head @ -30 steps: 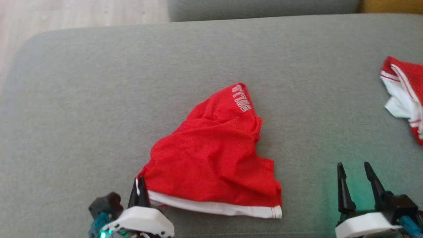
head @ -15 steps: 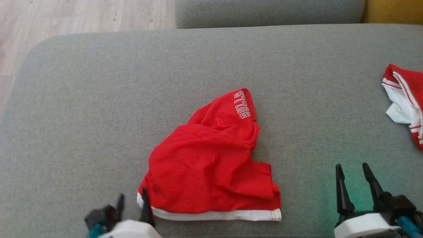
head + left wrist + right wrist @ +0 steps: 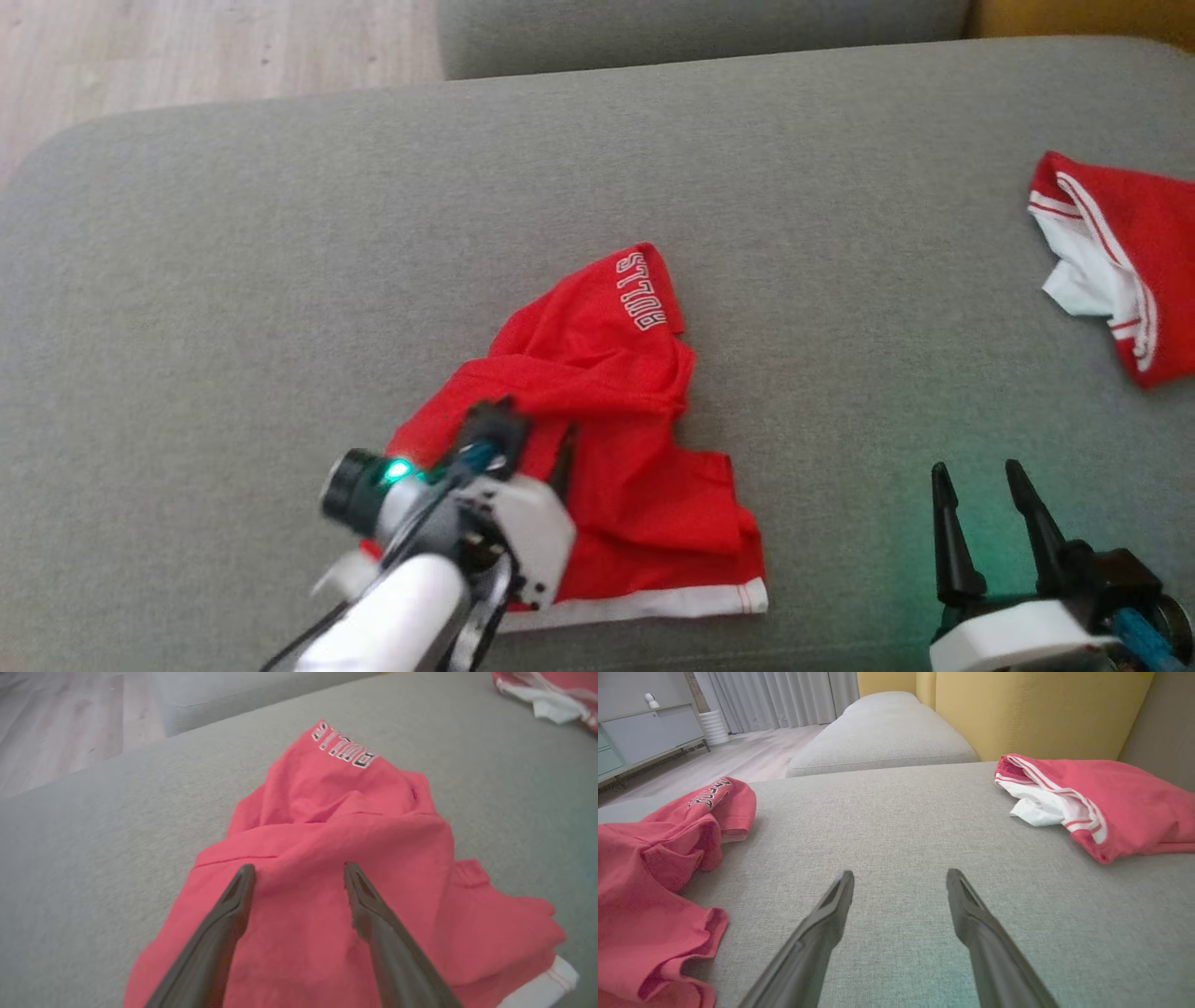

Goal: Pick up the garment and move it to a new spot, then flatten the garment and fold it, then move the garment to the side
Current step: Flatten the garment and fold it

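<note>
Red fabric garment with a white hem [image 3: 644, 485], head view: crumpled at mid grey sofa cushion [image 3: 233, 280], well left of the spread, empty right gripper [image 3: 976, 469]. Left wrist view: the left gripper [image 3: 299, 872], spread and empty, hovers over its middle, long axis running ahead. Right wrist view: garment far left, so the left arm is nearer.

Home living room: grey sofa [image 3: 887, 812], curtains [image 3: 784, 695] (wood floor [image 3: 752, 751]).
</note>
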Controlling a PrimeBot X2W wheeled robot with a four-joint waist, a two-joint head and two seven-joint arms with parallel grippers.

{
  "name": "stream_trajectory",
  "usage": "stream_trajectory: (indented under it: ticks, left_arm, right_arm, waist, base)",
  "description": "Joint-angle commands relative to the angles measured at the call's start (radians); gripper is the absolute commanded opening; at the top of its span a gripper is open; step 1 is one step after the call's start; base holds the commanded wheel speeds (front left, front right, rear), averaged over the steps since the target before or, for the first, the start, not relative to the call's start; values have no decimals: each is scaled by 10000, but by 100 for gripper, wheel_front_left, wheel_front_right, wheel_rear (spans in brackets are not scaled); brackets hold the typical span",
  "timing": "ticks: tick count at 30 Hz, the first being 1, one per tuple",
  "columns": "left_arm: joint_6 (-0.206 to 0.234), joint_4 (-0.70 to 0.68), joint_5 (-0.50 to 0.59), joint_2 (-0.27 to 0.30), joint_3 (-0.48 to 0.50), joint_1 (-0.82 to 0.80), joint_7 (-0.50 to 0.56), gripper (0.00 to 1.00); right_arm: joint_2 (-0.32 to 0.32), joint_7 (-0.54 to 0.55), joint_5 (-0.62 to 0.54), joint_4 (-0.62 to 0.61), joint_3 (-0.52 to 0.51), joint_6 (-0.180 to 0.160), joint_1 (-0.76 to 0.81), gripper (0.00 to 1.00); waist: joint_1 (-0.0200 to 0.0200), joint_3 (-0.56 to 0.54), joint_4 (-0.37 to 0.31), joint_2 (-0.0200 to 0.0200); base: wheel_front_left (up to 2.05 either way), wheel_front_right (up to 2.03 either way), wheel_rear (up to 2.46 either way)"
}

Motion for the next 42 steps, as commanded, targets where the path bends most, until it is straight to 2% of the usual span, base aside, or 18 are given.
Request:
stream_trajectory:
  ticks: [1, 6, 12, 13, 14, 24, 29, 30, 31, 32, 37, 40, 42]
  left_arm:
    - [-112, -128, 160, -41, 185, -570, 105, 100]
    - [-1019, 1929, 331, -854, -834, -1501, 917, 100]
    - [-1165, 3593, 7, -1347, -731, -2074, 582, 100]
    - [-1178, 3757, -81, -1412, -645, -2217, 384, 30]
    - [-1154, 3909, -127, -1466, -559, -2400, 120, 0]
    - [-625, 5606, -659, -1691, 407, -4652, -2892, 0]
    - [-450, 6320, -1157, -1701, 646, -5351, -3550, 0]
    - [-443, 6497, -1306, -1701, 642, -5446, -3627, 8]
    - [-449, 6719, -1421, -1702, 595, -5513, -3670, 37]
    - [-496, 6957, -1523, -1703, 508, -5554, -3674, 100]
    - [-523, 7497, -2137, -1704, 335, -5633, -3855, 100]
    - [-422, 7048, -2635, -1704, 542, -5589, -4007, 100]
    - [-264, 6252, -2729, -1704, 787, -5467, -4037, 100]
  right_arm:
    - [-89, -109, 53, -233, 268, 75, -242, 100]
    - [-89, -109, 188, -176, 348, 75, -439, 100]
    - [-89, -109, 202, -124, 377, 75, -663, 100]
    - [-89, -109, 190, -121, 376, 75, -694, 100]
    - [-89, -109, 173, -112, 392, 75, -722, 100]
    - [-89, -109, 241, 30, 800, 75, -1155, 100]
    - [-89, -109, 264, 207, 898, 75, -1215, 100]
    - [-89, -109, 264, 253, 945, 75, -1225, 100]
    - [-89, -109, 265, 288, 982, 75, -1242, 100]
    - [-89, -109, 277, 316, 1008, 75, -1265, 100]
    - [-89, -109, 358, 306, 915, 75, -1309, 100]
    - [-89, -109, 296, 188, 785, 75, -1247, 100]
    - [-89, -109, 236, 41, 610, 75, -1171, 100]
  waist:
    - [0, 24, -124, 0]
    - [0, 241, -644, 0]
    - [0, 461, -1299, 0]
    - [0, 496, -1391, 0]
    - [0, 528, -1483, 0]
    - [0, 841, -2576, 0]
    - [0, 940, -2872, 0]
    - [0, 945, -2930, 0]
    - [0, 955, -2986, 0]
    - [0, 970, -3038, 0]
    - [0, 937, -3081, 0]
    - [0, 815, -2911, 0]
    - [0, 664, -2743, 0]
  base:
    - [0, 0, 0]
    - [0, 0, 0]
    - [0, 0, 0]
    - [0, 0, 0]
    - [0, 0, 0]
    - [0, 0, 0]
    - [0, 0, 0]
    - [0, 0, 0]
    - [0, 0, 0]
    - [0, 0, 0]
    - [0, 0, 0]
    - [0, 0, 0]
    - [0, 0, 0]
